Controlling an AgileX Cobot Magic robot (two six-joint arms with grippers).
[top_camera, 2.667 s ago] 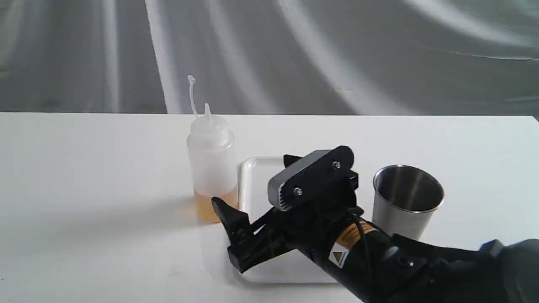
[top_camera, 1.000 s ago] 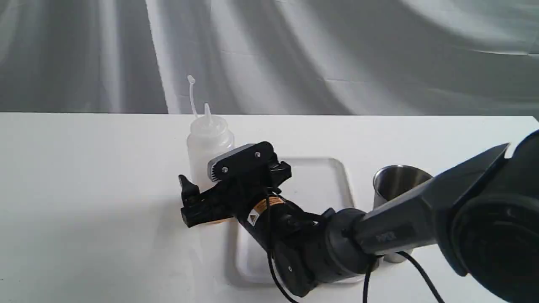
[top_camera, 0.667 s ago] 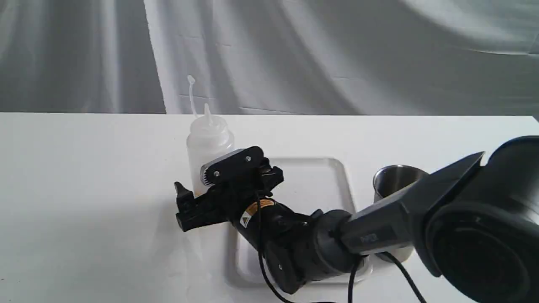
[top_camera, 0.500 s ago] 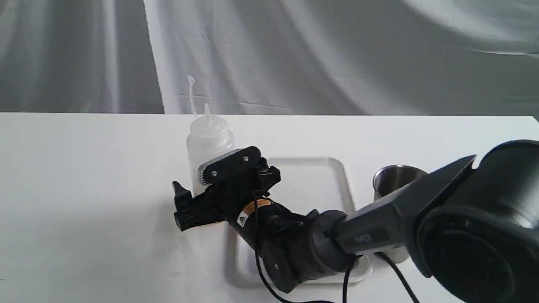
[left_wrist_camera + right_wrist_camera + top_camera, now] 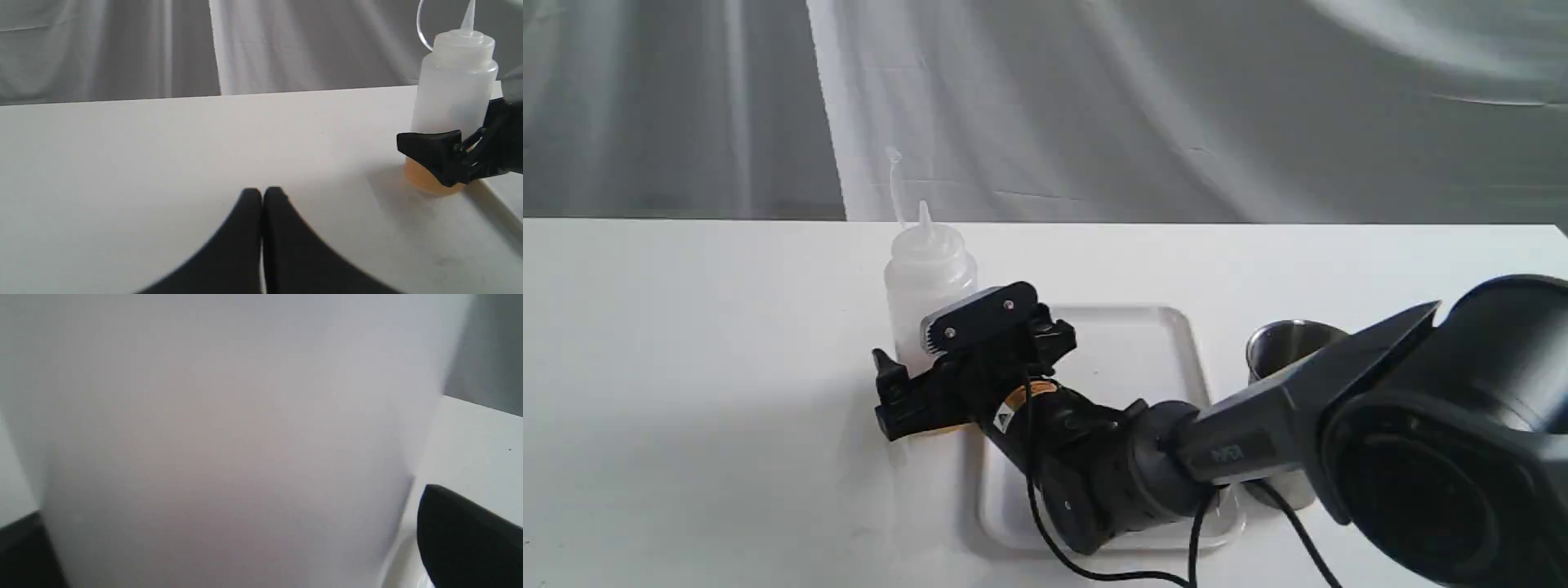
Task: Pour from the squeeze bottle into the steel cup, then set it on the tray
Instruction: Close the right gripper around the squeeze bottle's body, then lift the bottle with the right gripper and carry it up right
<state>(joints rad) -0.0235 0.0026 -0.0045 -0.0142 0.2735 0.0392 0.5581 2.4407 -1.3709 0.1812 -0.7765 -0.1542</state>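
surface and room: one white bench, plain and matte, with a few faint specks. a grey cloth backdrop hangs behind it in loose folds.

count: one squeeze bottle, one steel cup, one tray, two grippers.

positions: the squeeze bottle stands upright on the bench, just left of the tray's left rim. amber liquid sits low in its base. the tray lies flat near the centre, and the steel cup stands upright just right of it.

right gripper: reaches across the tray from the right, jaws spread, one on each side of the bottle's lower body. the right wrist view shows a sliver of bench between one finger and the bottle wall, so it is not clamped.

left gripper: over bare bench, well left of the bottle, fingers pressed together, holding nothing.

hidden or unclear: the right arm covers the tray's near part and most of the cup; only part of the cup's rim and lower body shows. both fingers of the right gripper show in the exterior view. in the right wrist view the bottle is a whitish blur. a black cable loops over the tray's near rim.
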